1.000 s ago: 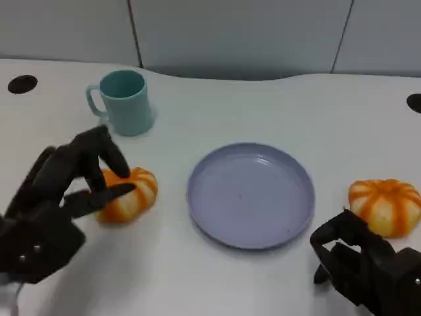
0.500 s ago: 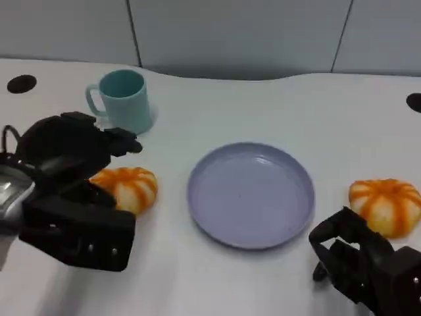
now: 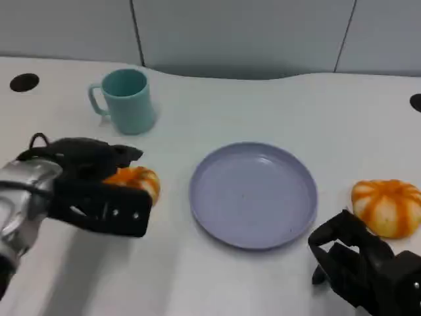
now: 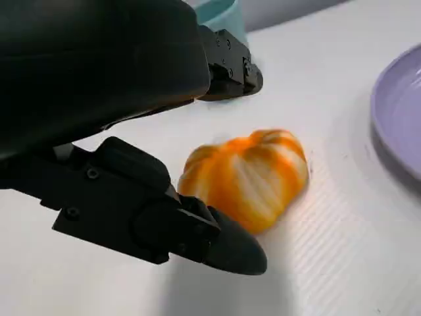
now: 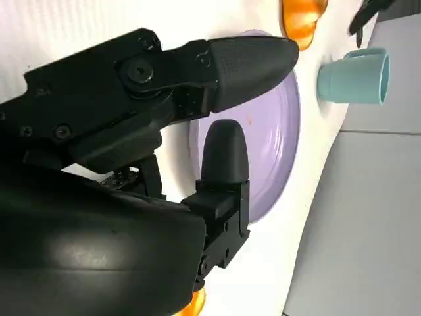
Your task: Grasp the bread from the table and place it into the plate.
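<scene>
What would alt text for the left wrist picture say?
A black robot hand reaches around an orange-and-white pumpkin-shaped bread lying on a white table, with a purple plate at one edge and a teal cup behind.

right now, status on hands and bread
Left hand open around left bread, not gripping. Right hand closed, idle by second bread. Plate bare, path clear.

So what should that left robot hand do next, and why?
Probably close its fingers on the bread. The left robot hand sits over the bun, and in the left wrist view the fingers flank it on both sides without clearly gripping it. The bun lies on the table, beside the plate, which holds nothing yet.
</scene>
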You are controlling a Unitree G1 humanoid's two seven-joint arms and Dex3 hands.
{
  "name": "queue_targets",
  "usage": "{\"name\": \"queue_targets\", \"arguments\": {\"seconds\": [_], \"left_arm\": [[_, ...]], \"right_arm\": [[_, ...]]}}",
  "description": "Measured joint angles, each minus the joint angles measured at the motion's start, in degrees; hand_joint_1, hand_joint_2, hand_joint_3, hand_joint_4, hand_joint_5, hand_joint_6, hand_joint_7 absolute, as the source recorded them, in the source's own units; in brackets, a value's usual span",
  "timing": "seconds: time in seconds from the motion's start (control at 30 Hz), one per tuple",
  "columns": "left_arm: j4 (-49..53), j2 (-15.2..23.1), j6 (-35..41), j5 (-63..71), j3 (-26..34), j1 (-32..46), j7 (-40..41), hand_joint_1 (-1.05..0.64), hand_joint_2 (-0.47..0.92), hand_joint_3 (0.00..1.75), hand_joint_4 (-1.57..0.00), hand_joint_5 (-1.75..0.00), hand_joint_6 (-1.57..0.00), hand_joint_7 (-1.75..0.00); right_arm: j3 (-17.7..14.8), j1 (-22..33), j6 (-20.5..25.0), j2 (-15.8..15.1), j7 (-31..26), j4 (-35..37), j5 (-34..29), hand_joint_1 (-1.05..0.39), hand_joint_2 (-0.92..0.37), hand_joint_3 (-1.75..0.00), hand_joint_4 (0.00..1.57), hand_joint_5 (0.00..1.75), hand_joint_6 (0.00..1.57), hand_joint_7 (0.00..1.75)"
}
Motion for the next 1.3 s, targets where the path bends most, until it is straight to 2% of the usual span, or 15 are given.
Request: {"name": "queue_targets", "arguments": {"seconds": [0.17,0.3,0.47,0.53,0.57,0.6,0.63,0.67,0.7,0.73,0.77,0.83,1.07,1.3], "left_arm": [[19.63,-5.67,-0.36,0.16,-3.98,-6.93,9.04,-0.87,0.88,0.0,0.0,0.0,-0.09,-0.02],[29.48,-9.53,-0.82,0.31,-6.5,-10.59,14.49,-0.8,0.85,0.0,-0.05,-0.02,-0.14,-0.03],[35.45,-12.37,-0.44,0.3,-8.58,-12.58,20.06,-0.57,0.77,0.0,-0.28,-0.13,-0.35,-0.08],[36.54,-12.87,-0.22,-0.16,-8.76,-12.89,21.13,-0.48,0.77,0.0,-0.38,-0.23,-0.45,-0.09],[36.83,-12.97,-0.23,-0.39,-8.71,-13.11,21.17,-0.44,0.78,0.0,-0.37,-0.55,-0.54,-0.18],[37.0,-12.98,-0.33,-0.86,-8.58,-13.28,21.18,-0.37,0.79,0.0,-0.3,-1.13,-0.43,-0.79],[37.12,-12.98,-0.58,-1.56,-8.41,-13.34,21.47,-0.33,0.79,0.0,-0.27,-1.43,-0.32,-1.2],[37.2,-12.98,-0.88,-1.84,-8.37,-13.34,22.15,-0.32,0.79,0.0,-0.26,-1.51,-0.29,-1.3],[37.25,-12.98,-1.09,-1.99,-8.38,-13.34,22.94,-0.24,0.82,0.01,-0.43,-1.65,-0.31,-1.56],[37.28,-12.97,-1.33,-1.96,-8.59,-13.29,24.1,-0.21,0.83,0.01,-0.49,-1.7,-0.32,-1.65],[37.32,-12.94,-1.89,-1.9,-8.86,-13.19,25.66,-0.17,0.86,0.02,-0.62,-1.73,-0.43,-1.71],[37.35,-12.78,-3.48,-1.89,-9.13,-12.69,29.76,-0.16,0.89,0.03,-0.69,-1.74,-0.49,-1.74],[37.48,-11.75,-7.96,-5.25,-6.24,-10.3,36.79,-0.15,0.92,0.11,-0.73,-1.75,-0.5,-1.75],[37.5,-10.59,-12.9,-11.68,-0.68,-7.84,38.36,-0.13,0.89,0.1,-0.78,-1.75,-0.54,-1.75]], "right_arm": [[-0.11,0.16,0.15,-0.02,-0.35,-0.05,-0.26,-0.28,-0.92,-0.31,0.57,1.75,0.37,1.75],[-0.13,0.21,0.17,-0.02,0.03,-0.08,0.14,-0.27,-0.92,-0.31,0.58,1.75,0.37,1.75],[-0.08,0.56,0.26,0.01,-0.34,-0.42,0.02,-0.28,-0.92,-0.31,0.57,1.75,0.37,1.75],[-0.05,0.79,0.86,0.01,-0.45,-1.17,-0.05,-0.28,-0.92,-0.31,0.57,1.75,0.37,1.75],[-0.04,0.8,0.96,0.02,-0.48,-1.37,-0.05,-0.27,-0.92,-0.31,0.57,1.75,0.37,1.75],[-0.03,0.78,0.98,0.03,-0.5,-1.46,-0.05,-0.27,-0.92,-0.31,0.57,1.75,0.37,1.75],[-0.04,0.78,0.98,0.07,-0.53,-1.46,-0.04,-0.27,-0.92,-0.31,0.57,1.75,0.37,1.75],[-0.05,0.78,0.98,0.14,-0.56,-1.46,-0.03,-0.27,-0.92,-0.31,0.57,1.75,0.37,1.75],[-0.05,0.78,0.97,0.25,-0.59,-1.46,-0.01,-0.27,-0.92,-0.31,0.57,1.75,0.37,1.75],[-0.04,0.78,0.97,0.33,-0.63,-1.47,-0.02,-0.27,-0.92,-0.31,0.57,1.75,0.37,1.75],[-0.03,0.79,0.97,0.37,-0.8,-1.47,-0.06,-0.26,-0.92,-0.31,0.56,1.75,0.37,1.75],[-0.04,0.79,0.97,0.41,-1.07,-1.52,-0.14,-0.26,-0.92,-0.32,0.56,1.75,0.36,1.75],[-0.13,0.84,0.87,0.42,-0.91,-1.58,0.2,-0.27,-0.92,-0.32,0.58,1.75,0.37,1.75],[-0.1,0.9,0.87,0.23,-0.92,-1.66,0.06,-0.28,-0.92,-0.31,0.58,1.75,0.38,1.75]]}}
